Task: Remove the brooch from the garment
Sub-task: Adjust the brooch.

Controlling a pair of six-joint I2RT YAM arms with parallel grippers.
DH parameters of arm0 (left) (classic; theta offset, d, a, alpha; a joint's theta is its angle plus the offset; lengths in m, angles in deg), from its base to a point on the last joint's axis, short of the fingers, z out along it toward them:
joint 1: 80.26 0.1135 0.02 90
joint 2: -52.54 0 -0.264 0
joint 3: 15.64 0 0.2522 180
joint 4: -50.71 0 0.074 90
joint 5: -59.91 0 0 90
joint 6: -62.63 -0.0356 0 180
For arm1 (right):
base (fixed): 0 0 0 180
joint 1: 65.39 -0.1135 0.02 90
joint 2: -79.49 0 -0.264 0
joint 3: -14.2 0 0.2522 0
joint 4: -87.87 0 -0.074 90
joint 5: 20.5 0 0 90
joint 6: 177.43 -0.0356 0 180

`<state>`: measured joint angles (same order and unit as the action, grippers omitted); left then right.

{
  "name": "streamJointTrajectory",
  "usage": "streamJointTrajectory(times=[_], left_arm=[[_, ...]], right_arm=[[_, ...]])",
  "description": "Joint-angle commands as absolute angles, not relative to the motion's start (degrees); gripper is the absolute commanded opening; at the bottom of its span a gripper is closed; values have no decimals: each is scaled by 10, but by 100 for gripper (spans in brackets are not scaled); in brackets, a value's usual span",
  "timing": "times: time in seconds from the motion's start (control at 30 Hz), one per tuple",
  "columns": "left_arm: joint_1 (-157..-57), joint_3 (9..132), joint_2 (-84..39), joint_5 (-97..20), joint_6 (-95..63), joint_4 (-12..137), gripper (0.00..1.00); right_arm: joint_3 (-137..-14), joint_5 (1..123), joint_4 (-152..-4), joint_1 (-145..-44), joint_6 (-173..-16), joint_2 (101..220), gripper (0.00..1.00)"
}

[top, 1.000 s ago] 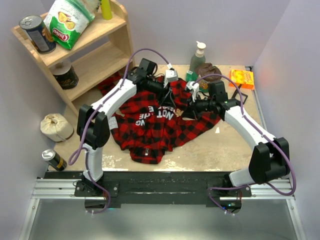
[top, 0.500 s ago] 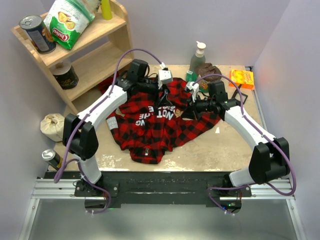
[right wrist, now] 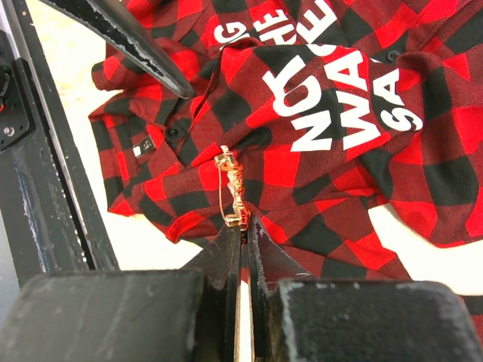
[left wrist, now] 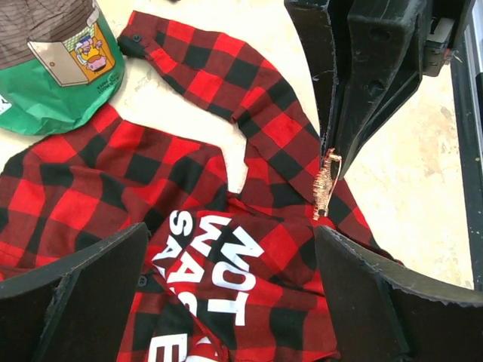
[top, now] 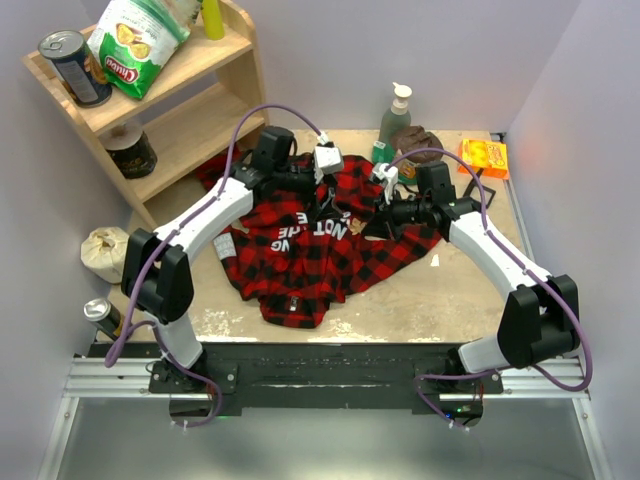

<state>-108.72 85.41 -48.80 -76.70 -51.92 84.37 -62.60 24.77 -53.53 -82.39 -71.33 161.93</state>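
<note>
Top external view shows a wooden shelf (top: pixel 190 120) on the left, beside the pale tan surface (top: pixel 420 300). A big red-and-black checked flannel shirt (top: pixel 320 255) lies crumpled in the middle of the surface. It has white block letters (top: pixel 315 230).

The white left arm (top: pixel 215 205) reaches over the far part of the shirt. Its left jaws are wide open and hold nothing. They hang above the cloth.

The white right arm (top: pixel 490 250) reaches in from the right.

Left wrist view shows a green packet (left wrist: pixel 45 83) on the left and the shirt in the middle. The tiny pale gold brooch (left wrist: pixel 324 185) is on the right. It touches a fold of red cloth near the letters. The right jaws are pinched tight on one end of it. I cannot tell if the brooch is pinned into the shirt.
</note>
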Motion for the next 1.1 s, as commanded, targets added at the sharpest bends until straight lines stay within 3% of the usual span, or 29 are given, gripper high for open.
streamJointTrajectory(times=[0.0,0.33,1.07], left_arm=[[-1081,849,-471,-771,-509,806,100],[-1079,822,-500,-812,-528,802,100],[-1111,788,-478,-745,-547,758,100]], right_arm=[[-649,229,-542,-827,-721,1615,0],[-650,227,-546,-827,-728,1630,0],[-660,212,-542,-827,-746,1661,0]])
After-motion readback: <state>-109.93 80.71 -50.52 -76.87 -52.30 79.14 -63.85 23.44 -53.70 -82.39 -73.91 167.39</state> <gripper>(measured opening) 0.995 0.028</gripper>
